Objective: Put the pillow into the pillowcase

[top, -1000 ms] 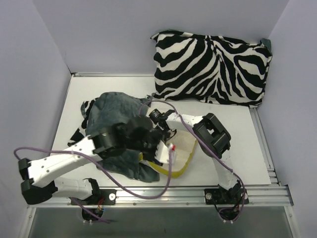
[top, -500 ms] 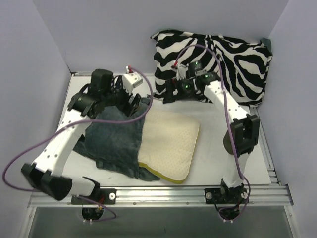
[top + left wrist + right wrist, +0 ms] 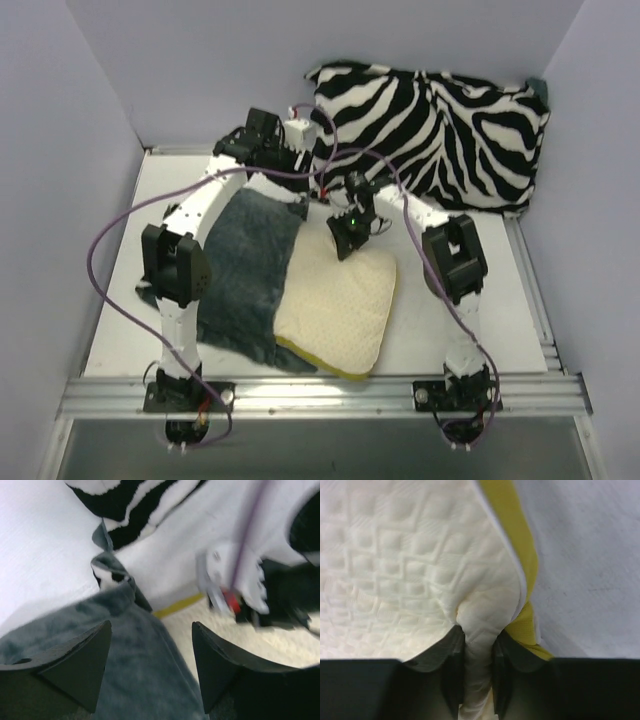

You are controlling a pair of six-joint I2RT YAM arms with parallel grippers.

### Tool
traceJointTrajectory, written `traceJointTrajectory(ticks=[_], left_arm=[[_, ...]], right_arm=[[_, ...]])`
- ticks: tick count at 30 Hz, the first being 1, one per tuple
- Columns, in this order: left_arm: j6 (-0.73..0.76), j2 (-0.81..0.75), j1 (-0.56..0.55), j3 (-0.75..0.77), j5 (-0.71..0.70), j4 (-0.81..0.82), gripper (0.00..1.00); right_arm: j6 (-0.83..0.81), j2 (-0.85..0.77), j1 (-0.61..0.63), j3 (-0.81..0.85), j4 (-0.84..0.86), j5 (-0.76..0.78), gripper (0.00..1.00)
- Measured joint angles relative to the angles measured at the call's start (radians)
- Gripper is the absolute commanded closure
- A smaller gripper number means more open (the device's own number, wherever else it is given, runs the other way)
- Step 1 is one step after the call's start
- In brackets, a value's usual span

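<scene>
The cream quilted pillow lies at the table's middle, its left edge on the dark grey-teal pillowcase, which is spread flat to its left. My right gripper is shut on the pillow's far edge. In the right wrist view its fingers pinch a fold of cream fabric beside the yellow piping. My left gripper hovers open over the pillowcase's far right corner. In the left wrist view it is empty above the plush, with the pillow to its right.
A plump zebra-print cushion leans against the back wall at the right. Purple walls close in the white table on three sides. A metal rail runs along the near edge. Purple cables loop off both arms.
My right gripper came down from the zebra cushion and shut on the pillow's far edge. My left arm swung right along the pillowcase's far edge. The pillowcase lies flatter.
</scene>
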Motion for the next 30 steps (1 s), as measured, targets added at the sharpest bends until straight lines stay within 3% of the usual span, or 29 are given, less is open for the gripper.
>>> traceJointTrajectory(ticks=[1, 5, 12, 21, 25, 26, 29, 30], left_arm=[[-0.010, 0.052, 0.000, 0.050, -0.003, -0.001, 0.31], [-0.013, 0.236, 0.000, 0.232, -0.009, -0.028, 0.28], [0.044, 0.289, -0.003, 0.245, -0.031, -0.114, 0.17], [0.133, 0.418, -0.010, 0.284, -0.028, -0.171, 0.12], [0.158, 0.481, -0.018, 0.288, -0.020, -0.199, 0.41], [0.168, 0.496, -0.020, 0.294, -0.014, -0.210, 0.62], [0.202, 0.520, -0.025, 0.322, 0.037, -0.249, 0.92], [0.219, 0.521, -0.027, 0.324, 0.074, -0.269, 0.96]], right_arm=[[-0.006, -0.020, 0.006, -0.030, 0.027, 0.000, 1.00], [-0.071, -0.159, 0.056, -0.220, 0.197, 0.070, 1.00], [-0.177, -0.335, 0.181, -0.480, 0.438, 0.232, 1.00], [-0.299, -0.371, 0.245, -0.563, 0.573, 0.354, 1.00], [-0.373, -0.408, 0.275, -0.627, 0.647, 0.397, 1.00], [-0.396, -0.418, 0.283, -0.642, 0.663, 0.408, 1.00], [-0.474, -0.454, 0.308, -0.710, 0.738, 0.433, 1.00], [-0.501, -0.465, 0.317, -0.734, 0.764, 0.437, 1.00]])
